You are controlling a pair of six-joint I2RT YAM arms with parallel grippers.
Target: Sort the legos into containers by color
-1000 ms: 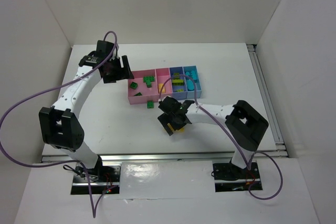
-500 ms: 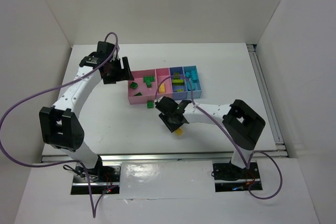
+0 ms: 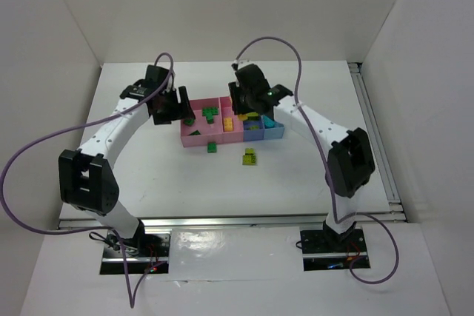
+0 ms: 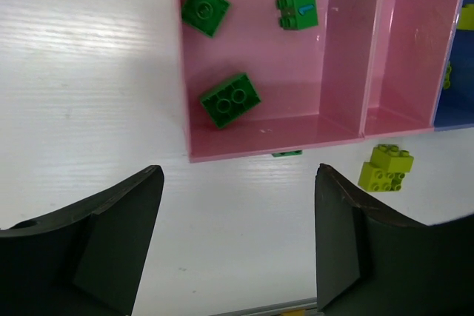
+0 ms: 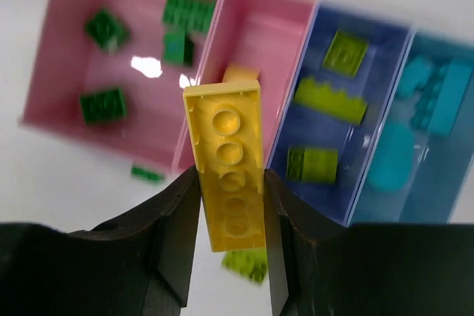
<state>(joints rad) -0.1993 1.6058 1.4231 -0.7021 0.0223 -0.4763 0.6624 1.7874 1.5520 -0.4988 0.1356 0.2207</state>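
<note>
Right gripper (image 5: 228,186) pinching a long yellow brick (image 5: 226,157) above the tray (image 5: 261,35), left gripper (image 4: 237,179) spread wide, green bricks (image 4: 230,99) in pink compartment (image 4: 296,72) just ahead.

Left arm (image 3: 111,127) bent toward far-left of white table (image 3: 148,175); left gripper (image 4: 238,175) fingers spread wide. Right arm (image 3: 318,123) stretched toward far edge; right gripper (image 5: 229,183) clamped on long yellow studded plastic brick (image 5: 226,160).
</note>
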